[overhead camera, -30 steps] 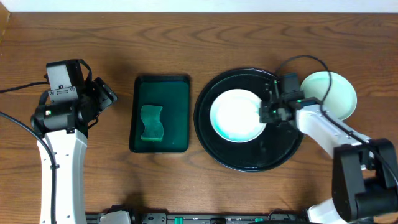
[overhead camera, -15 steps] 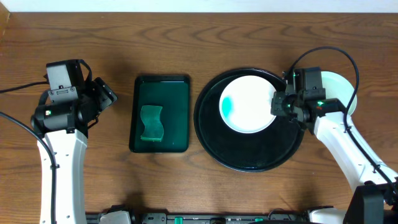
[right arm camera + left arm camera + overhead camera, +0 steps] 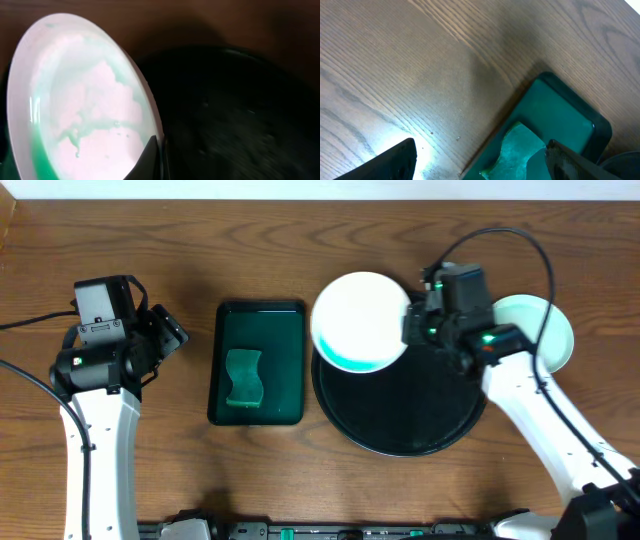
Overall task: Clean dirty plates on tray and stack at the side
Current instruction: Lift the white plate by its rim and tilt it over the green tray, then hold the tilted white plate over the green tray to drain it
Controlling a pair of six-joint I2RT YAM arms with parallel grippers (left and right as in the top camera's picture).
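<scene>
My right gripper [image 3: 412, 328] is shut on the rim of a white plate [image 3: 358, 322] and holds it lifted over the upper left edge of the round black tray [image 3: 420, 430]. The plate has a green smear along its lower edge. In the right wrist view the plate [image 3: 80, 100] is tilted, with green streaks running down it, and my finger [image 3: 155, 157] pinches its rim above the tray [image 3: 240, 110]. A second pale-mint plate [image 3: 545, 330] lies on the table right of the tray, partly behind my arm. My left gripper [image 3: 480, 160] is open above the table by the sponge.
A rectangular dark green tray [image 3: 257, 330] stands left of the black tray and holds a green wavy-edged sponge [image 3: 243, 377]. The sponge [image 3: 520, 150] and the green tray's corner [image 3: 580, 120] show in the left wrist view.
My right gripper has lifted the plate off the tray's middle and carried it up and to the left, tilting it. The left arm has not moved.
</scene>
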